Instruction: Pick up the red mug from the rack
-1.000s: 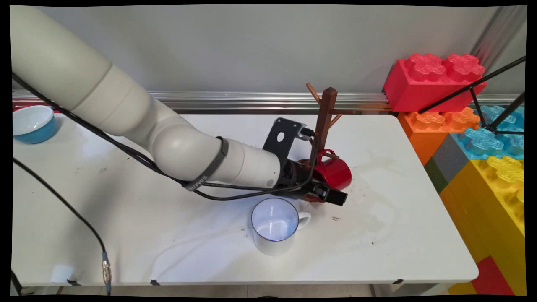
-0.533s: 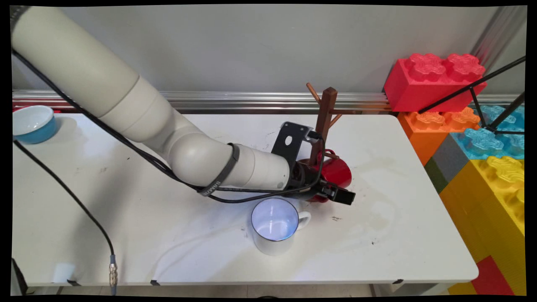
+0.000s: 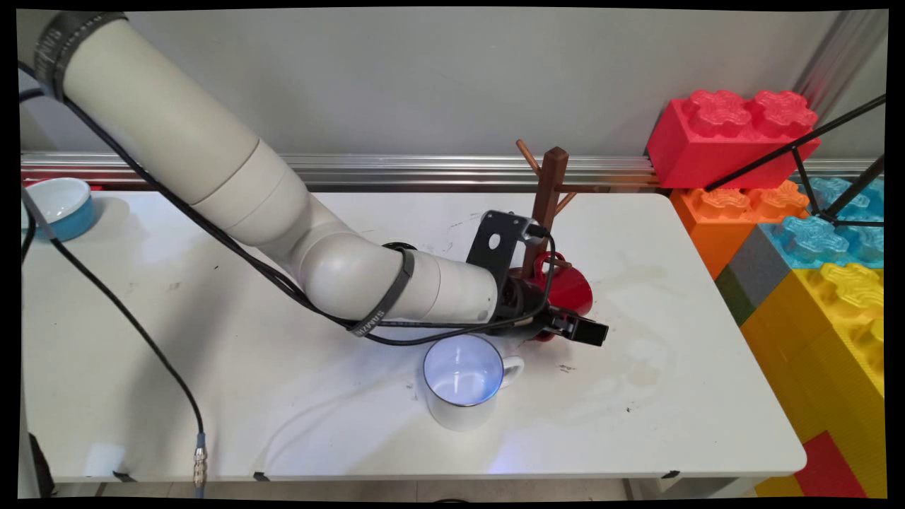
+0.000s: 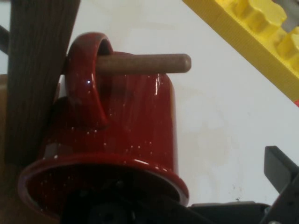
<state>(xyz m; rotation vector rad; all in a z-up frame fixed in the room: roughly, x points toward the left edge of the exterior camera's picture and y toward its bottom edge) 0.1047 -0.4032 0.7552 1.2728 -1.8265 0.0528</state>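
In the main view, the gripper (image 3: 576, 326) is seen low beside a red mug (image 3: 569, 288) hung on a wooden mug tree (image 3: 548, 205) near the table's (image 3: 212, 396) far edge; a white mug (image 3: 463, 382) stands nearer. In the hand view, the red mug's (image 4: 121, 135) handle is threaded on a peg (image 4: 145, 64), one finger (image 4: 280, 172) is seen apart at the right, and the jaws appear spread.

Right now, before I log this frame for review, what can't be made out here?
- Mug tree base: main view, hidden behind the arm and the red mug.
- Red mug's inside: hand view, dark, blocked by black linkage at the bottom edge.
- Mug tree's top: hand view, cut off by the top edge.
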